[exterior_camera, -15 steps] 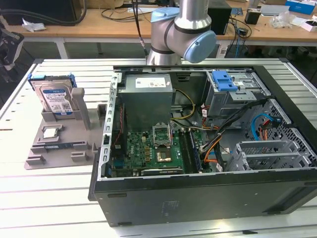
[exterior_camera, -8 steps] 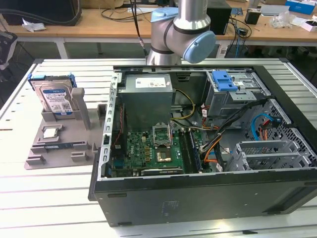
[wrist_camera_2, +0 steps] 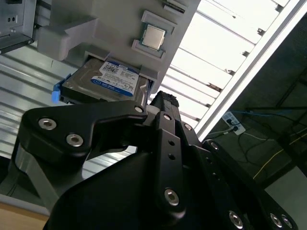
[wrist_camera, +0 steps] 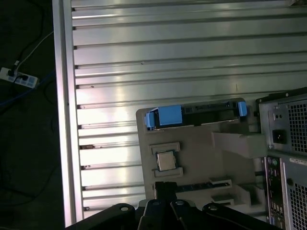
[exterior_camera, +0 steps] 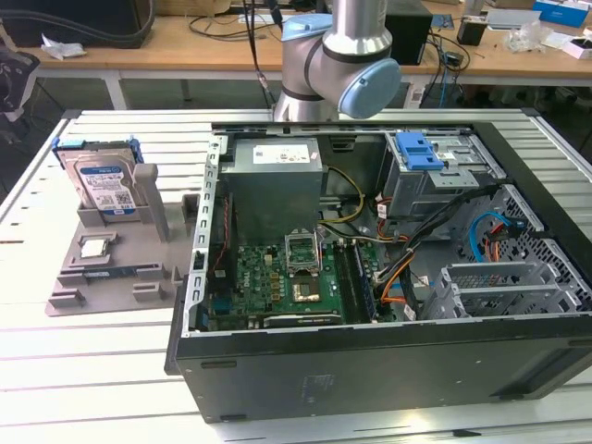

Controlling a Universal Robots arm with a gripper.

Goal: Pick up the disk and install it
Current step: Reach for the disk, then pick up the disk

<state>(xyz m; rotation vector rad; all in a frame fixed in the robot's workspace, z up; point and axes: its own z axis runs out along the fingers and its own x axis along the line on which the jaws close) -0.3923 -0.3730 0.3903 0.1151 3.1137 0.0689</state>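
Disk (exterior_camera: 104,183) upright in grey holder (exterior_camera: 65,282), lower edge hidden.

No word or number can be read with certainty. A blue-and-white label (exterior_camera: 104,190) is seen on the disk (exterior_camera: 92,159), which stands upright in the grey holder (exterior_camera: 102,277) at the exterior view's left. Small dark print and a code square are made out on it, but they are too fine to be read. In the second wrist view the same label (wrist_camera_2: 112,76) is shown on the flat face of the disk (wrist_camera_2: 91,92), again with unreadable print. A white sticker (exterior_camera: 276,155) with dark lines is carried by the power supply box (exterior_camera: 273,194) inside the open computer case (exterior_camera: 370,356); its letters cannot be told.
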